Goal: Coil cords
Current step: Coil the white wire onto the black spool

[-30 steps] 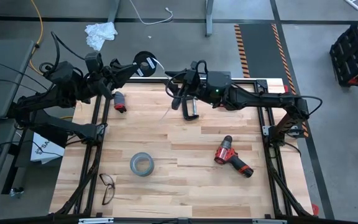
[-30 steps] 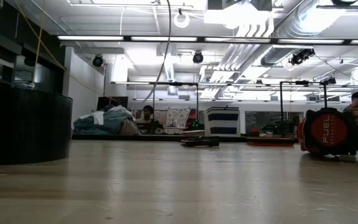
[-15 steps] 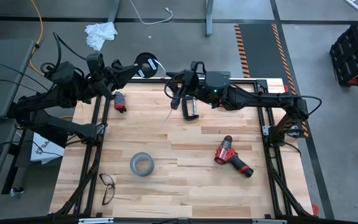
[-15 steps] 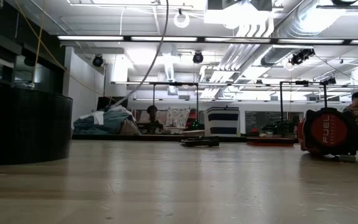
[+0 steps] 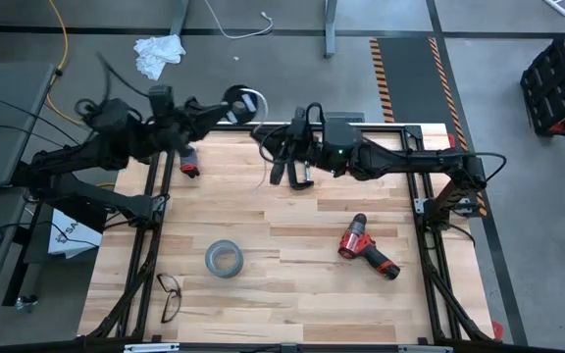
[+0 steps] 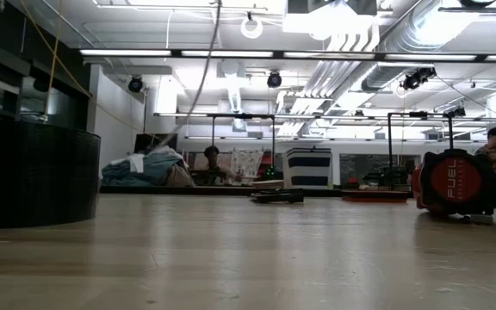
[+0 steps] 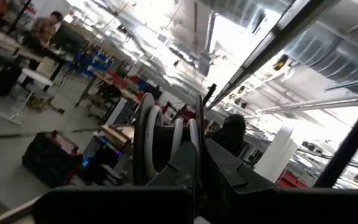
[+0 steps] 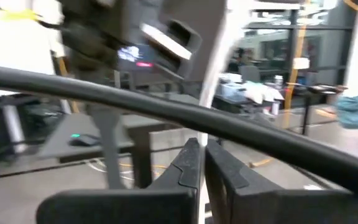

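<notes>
The small black round disc (image 5: 235, 104) stands on edge above the table's far left edge, with turns of the thin white cable (image 7: 148, 124) wound around it. My left gripper (image 5: 222, 110) is shut on the disc. My right gripper (image 5: 266, 137) is just right of it, shut on the white cable (image 8: 215, 68). The cable's loose tail (image 5: 263, 178) hangs down toward the table and shows at the top of the low view (image 6: 203, 52). My left gripper pinches the black disc (image 7: 166, 146) between its two fingers, coming level from the table's left. The disc is lifted clear and stands on edge, with white turns beside the fingers. My right gripper pinches the white cable (image 8: 205, 127) between its shut fingertips, coming from the table's right. The cable runs on from the fingers toward the disc; the tail hangs slack below.
A grey tape roll (image 5: 223, 258), glasses (image 5: 169, 294), a red drill (image 5: 366, 245) and a small red-black object (image 5: 188, 160) lie on the wooden table. A yellow cord (image 5: 62, 39), a white rag (image 5: 158, 52) and a loose white cable (image 5: 233, 25) lie beyond the far edge.
My left gripper has gone toward the table's right with the disc, closer to my right gripper. My right gripper has gone a little toward the near side with the cable. The hanging tail has swung toward the left in the low view.
</notes>
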Robot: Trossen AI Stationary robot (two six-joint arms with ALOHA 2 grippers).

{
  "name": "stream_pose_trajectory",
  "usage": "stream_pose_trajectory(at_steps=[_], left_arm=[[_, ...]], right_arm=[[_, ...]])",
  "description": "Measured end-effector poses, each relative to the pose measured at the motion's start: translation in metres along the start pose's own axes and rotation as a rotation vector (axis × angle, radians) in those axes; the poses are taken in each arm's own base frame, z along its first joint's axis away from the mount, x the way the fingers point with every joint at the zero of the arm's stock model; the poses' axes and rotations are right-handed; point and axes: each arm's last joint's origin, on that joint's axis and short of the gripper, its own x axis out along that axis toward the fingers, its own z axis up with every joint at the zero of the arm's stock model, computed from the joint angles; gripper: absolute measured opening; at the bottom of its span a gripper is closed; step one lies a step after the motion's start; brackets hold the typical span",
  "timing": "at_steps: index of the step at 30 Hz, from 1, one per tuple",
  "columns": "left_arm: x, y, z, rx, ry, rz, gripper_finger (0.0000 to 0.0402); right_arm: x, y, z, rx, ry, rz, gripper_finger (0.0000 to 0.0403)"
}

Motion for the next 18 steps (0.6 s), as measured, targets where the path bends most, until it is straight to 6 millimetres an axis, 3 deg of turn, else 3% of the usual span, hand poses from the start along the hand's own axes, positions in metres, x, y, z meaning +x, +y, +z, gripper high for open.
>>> stream_pose_trajectory(at_steps=[10,18], left_arm=[[0.033,0.015,-0.017,-0.009,-0.033,0.047,0.0004],[0.043,0.020,-0.014,-0.197,-0.094,-0.010,0.0004]], right_arm=[[-0.007,0.027,0.004,-0.009,-0.044,0.084,0.0001],[-0.007,0.029,0.003,-0.038,-0.035,0.092,0.0001]])
